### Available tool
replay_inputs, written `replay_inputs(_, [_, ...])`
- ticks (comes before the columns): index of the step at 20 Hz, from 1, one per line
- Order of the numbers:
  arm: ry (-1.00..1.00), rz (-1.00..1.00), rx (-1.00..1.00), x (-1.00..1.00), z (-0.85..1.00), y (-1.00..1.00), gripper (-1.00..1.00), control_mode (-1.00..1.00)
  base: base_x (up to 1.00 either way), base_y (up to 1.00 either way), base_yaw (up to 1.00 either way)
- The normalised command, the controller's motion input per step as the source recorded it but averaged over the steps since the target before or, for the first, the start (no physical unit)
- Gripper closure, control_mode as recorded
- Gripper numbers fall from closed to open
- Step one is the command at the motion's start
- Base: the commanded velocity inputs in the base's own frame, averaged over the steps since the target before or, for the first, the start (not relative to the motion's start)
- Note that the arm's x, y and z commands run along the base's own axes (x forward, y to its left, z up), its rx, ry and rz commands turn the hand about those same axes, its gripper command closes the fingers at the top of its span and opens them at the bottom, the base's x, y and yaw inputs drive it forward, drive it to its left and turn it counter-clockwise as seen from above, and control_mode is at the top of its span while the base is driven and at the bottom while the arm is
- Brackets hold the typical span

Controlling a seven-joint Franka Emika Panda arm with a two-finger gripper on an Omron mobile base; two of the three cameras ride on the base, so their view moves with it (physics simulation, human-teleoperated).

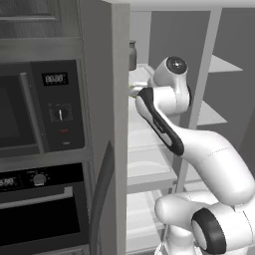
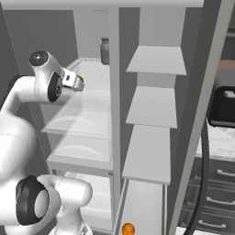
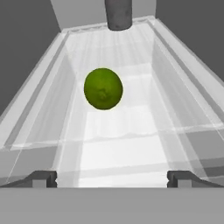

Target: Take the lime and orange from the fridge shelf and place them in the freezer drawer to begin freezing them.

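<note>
**A:** Where does the job stand?

**B:** About halfway, by my reading. The orange is low down at the foot of the open fridge, far below the claw, in what looks like the bottom drawer. If that is the freezer drawer, the orange is done. I can't be sure it's inside and not just at the edge.

**A:** And the lime?

**B:** The lime is not yet picked up. It sits on the fridge shelf, straight ahead of the claw and a touch to its left, well apart from the tips. Beyond it, at the back of the shelf, stands a dark grey jar.

**A:** What's the claw doing?

**B:** It's spread wide and holds nothing. The two dark fingertips stand far apart with only shelf between them. From the right base camera, the hand is at the front rim of that upper shelf, pointing in.

**A:** So what's left?

**B:** Reach in until the lime is between the tips, close on it, lift it out, carry it down to the drawer beside the orange and let go. It is smooth and round, so it could roll if nudged off-centre.
</note>
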Motion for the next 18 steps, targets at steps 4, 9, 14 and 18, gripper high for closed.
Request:
replay_inputs(4, [0.06,0.01,-0.03,0.43,-0.03,0.25,-1.00,-1.00,0.00,0.00,0.00])
replay_inputs(9, [0.00,0.00,0.00,0.28,-0.02,0.00,-1.00,-1.00,0.00,0.00,0.00])
replay_inputs(14, [0.01,0.00,0.00,0.32,-0.14,0.00,-1.00,-1.00,0.00,0.00,0.00])
replay_inputs(18, [0.02,0.00,0.00,0.37,-0.28,0.00,-1.00,-1.00,0.00,0.00,0.00])
